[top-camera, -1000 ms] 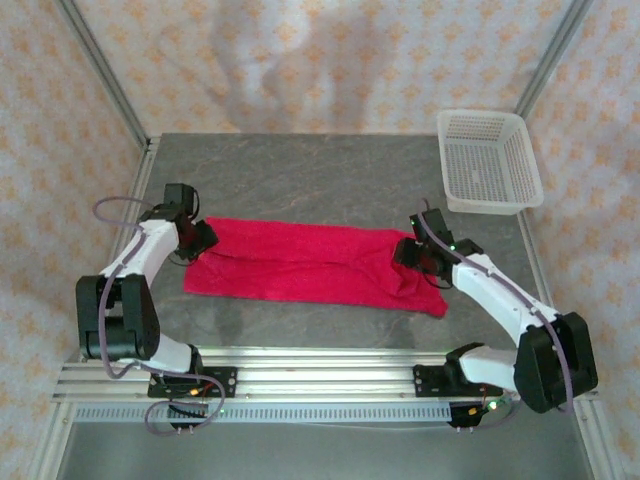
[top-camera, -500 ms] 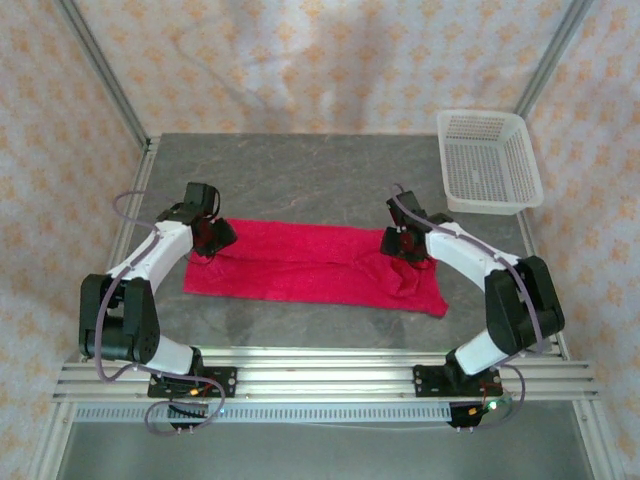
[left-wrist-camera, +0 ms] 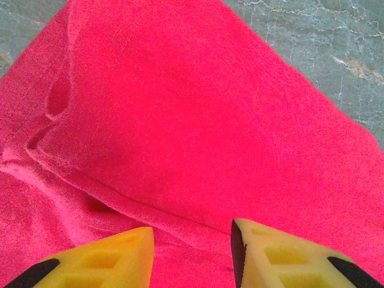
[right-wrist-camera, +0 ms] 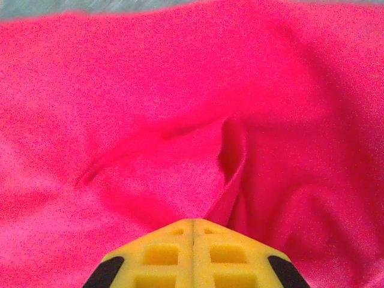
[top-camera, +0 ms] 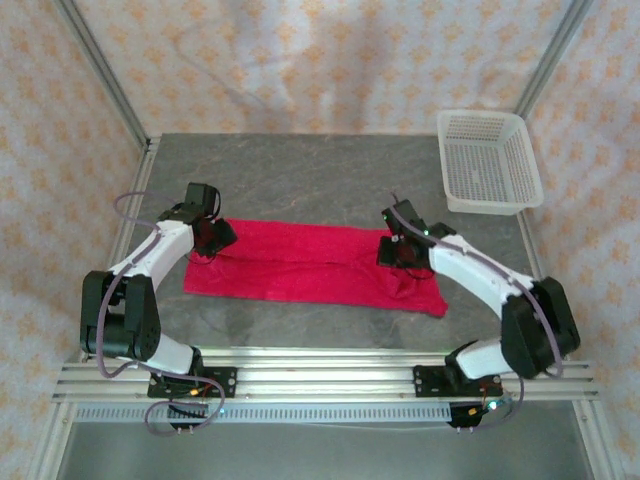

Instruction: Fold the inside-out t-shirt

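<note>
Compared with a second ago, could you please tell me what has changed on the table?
The right gripper moved slightly left over the right part of the t-shirt and closed, apparently pinching a fold. The left gripper shifted slightly right at the far-left corner, jaws open. The t-shirt and basket stayed put.

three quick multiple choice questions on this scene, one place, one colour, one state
1. Where does the white basket sit?
A) far right corner of the table
B) near left corner
C) table's middle

2. What colour is the t-shirt?
A) blue
B) red
C) green

3. How is the right claw?
A) wide open
B) lifted off the cloth
C) shut on a cloth ridge

Answers: 1 A, it stands at the far right edge; 2 B, the cloth is bright red; 3 C, it is closed where a ridge runs in.
</note>
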You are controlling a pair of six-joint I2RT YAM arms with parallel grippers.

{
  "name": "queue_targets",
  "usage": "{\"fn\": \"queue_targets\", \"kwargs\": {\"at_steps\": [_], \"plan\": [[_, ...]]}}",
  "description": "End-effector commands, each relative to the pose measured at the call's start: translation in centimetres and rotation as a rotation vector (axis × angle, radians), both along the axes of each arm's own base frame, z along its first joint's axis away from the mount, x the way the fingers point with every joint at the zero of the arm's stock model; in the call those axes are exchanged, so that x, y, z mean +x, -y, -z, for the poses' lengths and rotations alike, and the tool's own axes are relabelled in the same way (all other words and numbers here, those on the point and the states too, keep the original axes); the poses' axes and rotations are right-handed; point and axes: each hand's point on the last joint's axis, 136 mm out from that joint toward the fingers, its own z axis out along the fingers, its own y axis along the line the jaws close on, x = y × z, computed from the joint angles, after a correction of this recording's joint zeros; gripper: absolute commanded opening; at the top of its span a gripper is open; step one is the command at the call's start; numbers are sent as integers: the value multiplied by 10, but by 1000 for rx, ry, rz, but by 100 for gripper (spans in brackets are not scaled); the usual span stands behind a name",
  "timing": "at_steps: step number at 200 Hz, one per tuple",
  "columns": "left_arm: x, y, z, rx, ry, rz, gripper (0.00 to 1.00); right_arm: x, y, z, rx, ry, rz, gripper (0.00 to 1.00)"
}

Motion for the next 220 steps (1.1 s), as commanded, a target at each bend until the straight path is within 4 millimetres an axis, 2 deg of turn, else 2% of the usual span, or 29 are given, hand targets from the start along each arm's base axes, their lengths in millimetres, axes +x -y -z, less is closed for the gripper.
{"fn": "queue_targets", "kwargs": {"at_steps": [1, 12, 16, 26, 40, 65, 88, 98, 109, 117, 126, 134, 158, 168, 178, 197, 208, 220], "plan": [[1, 1, 3, 11, -4, -7, 40, -38, -13, -5, 69, -13, -90, 0], [1, 0, 3, 14, -5, -8, 40, -51, -15, 4, 99, -30, -98, 0], [1, 0, 3, 15, -5, -8, 40, -55, -16, 0, 123, -13, -102, 0], [1, -1, 3, 20, -5, -10, 40, -66, -16, 6, 158, -13, -106, 0], [2, -2, 3, 28, -11, -8, 40, -76, -11, 14, 177, -8, -89, 0], [3, -2, 4, 33, -18, -8, 40, -82, -4, 21, 175, 1, -81, 0], [5, -2, 3, 33, -18, -9, 40, -86, -7, 22, 205, 5, -91, 1], [5, -2, 3, 33, -18, -8, 40, -87, -6, 22, 214, 11, -88, 10], [6, -1, 1, 32, -10, -8, 40, -88, -4, 22, 218, 20, -78, 34], [7, -1, 0, 29, -6, -9, 40, -88, -2, 22, 215, 28, -64, 48], [7, 1, 0, 27, -6, -6, 40, -86, 1, 18, 210, 43, -45, 56], [8, 2, 0, 25, -6, -1, 40, -83, 4, 14, 202, 60, -24, 58], [13, 13, 1, 9, -14, 30, 40, -66, 28, -5, 122, 135, 118, 59], [15, 18, 3, 6, -22, 44, 40, -56, 30, -16, 124, 162, 169, 56], [18, 25, 5, 5, -27, 59, 40, -42, 20, -27, 177, 183, 178, 51], [25, 38, 10, -3, -35, 82, 41, -18, -16, -41, 275, 176, 124, 47], [28, 46, 13, -23, -40, 94, 41, -9, -31, -36, 263, 131, 73, 48], [31, 53, 13, -34, -36, 102, 42, -3, -40, -19, 178, 71, 21, 52]]}}
